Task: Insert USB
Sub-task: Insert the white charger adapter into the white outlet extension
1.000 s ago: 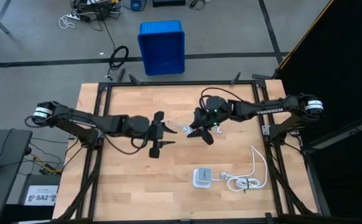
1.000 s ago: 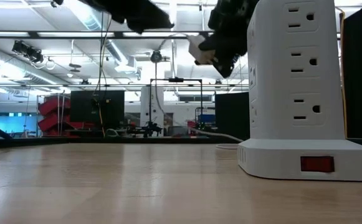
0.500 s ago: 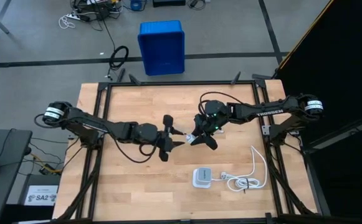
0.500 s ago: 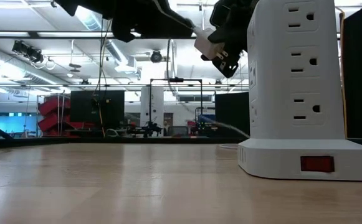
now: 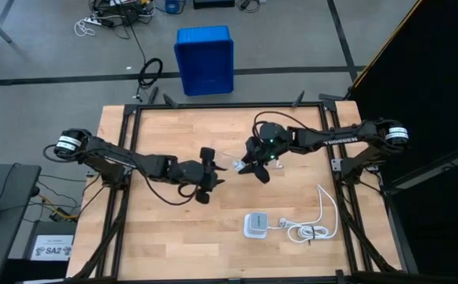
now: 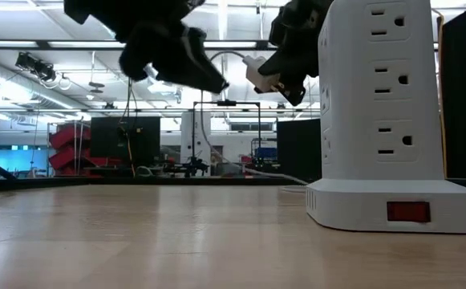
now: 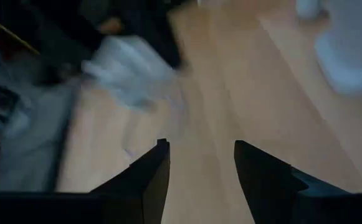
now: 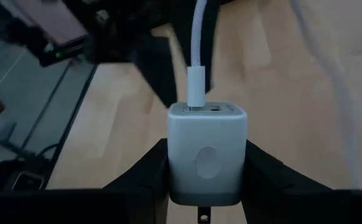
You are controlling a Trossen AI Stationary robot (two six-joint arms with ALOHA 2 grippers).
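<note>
The small white cube (image 8: 207, 158) is up in the air in my right gripper (image 8: 205, 149), over the table's middle (image 5: 236, 164). The USB's white plug (image 8: 196, 93) stands in a port on the cube's front face, and its thin cable (image 8: 199, 37) runs away toward my left arm; where it ends I cannot trace. My left gripper (image 7: 198, 155) is open with nothing between its fingers, a short way toward the table's left of the cube (image 5: 210, 173). The low view shows both grippers above the table (image 6: 257, 72). My right gripper pinches the small white cube between its two fingers, one on each side face (image 8: 174, 155). The port face with the USB plug points away from the fingers. The cube is lifted clear of the table.
A white outlet tower (image 5: 255, 226) stands on the table near the front edge, large in the low view (image 6: 377, 112). Its bundled white cord (image 5: 311, 230) lies to its right. A blue bin (image 5: 204, 59) sits on the floor beyond the far edge.
My left gripper first came in toward the cube, then drew back toward the table's left and dropped lower. My right gripper kept hold of the cube and stayed nearly in place.
</note>
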